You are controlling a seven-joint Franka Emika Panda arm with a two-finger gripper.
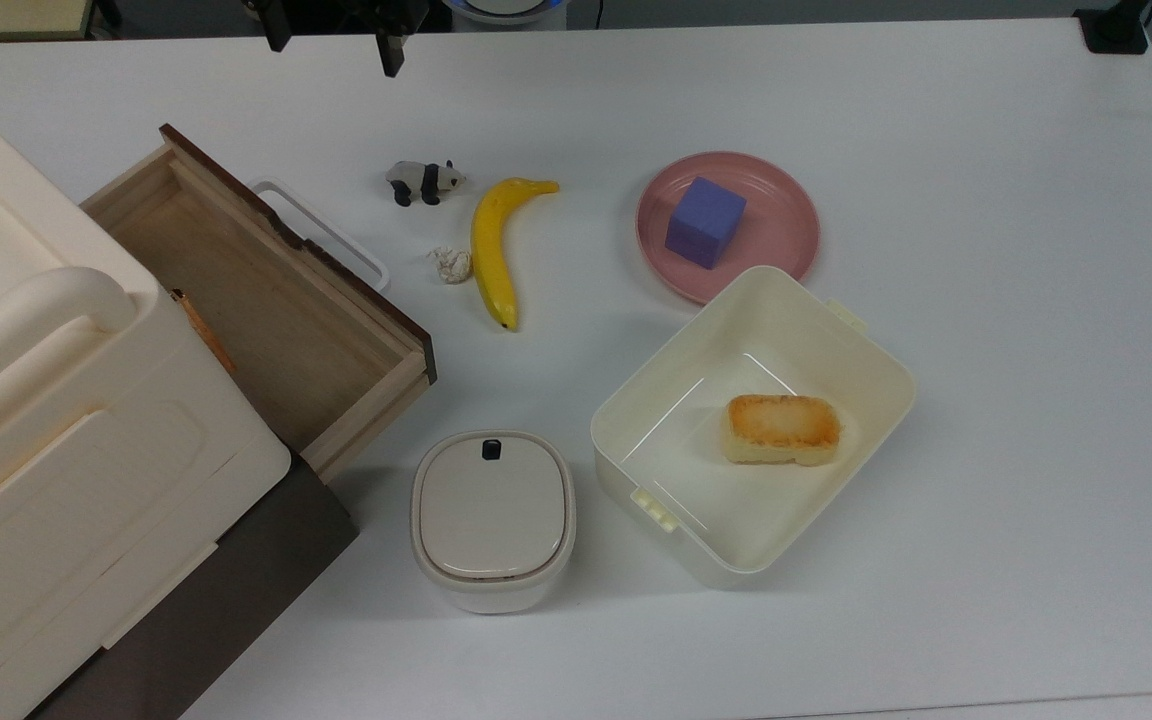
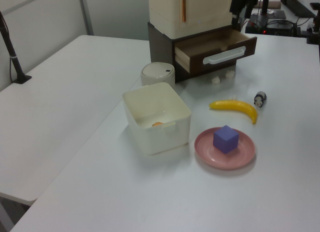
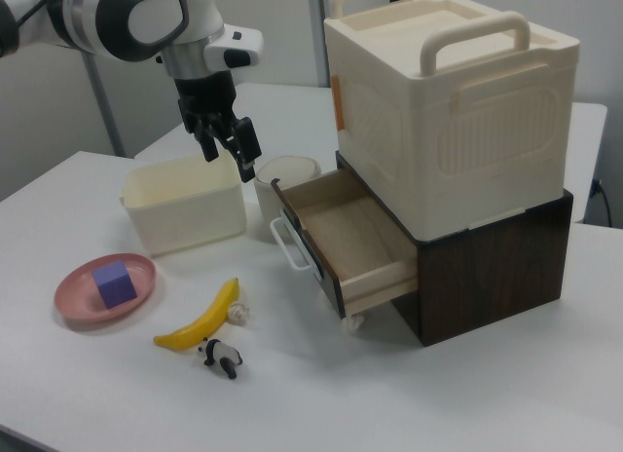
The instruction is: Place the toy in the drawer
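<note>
the gripper hangs high above the table, its 2 fingers spread wide with nothing between them, touching nothing. the panda toy stands on the table just beside the banana, at the top view's right of the open drawer.

On the white table, a yellow banana lies beside a small whitish crumpled wad. A purple cube sits on a pink round plate. A cream rectangular plastic tub holds a toasted bread piece. Beside the tub stands a small lidded cream container.
</note>
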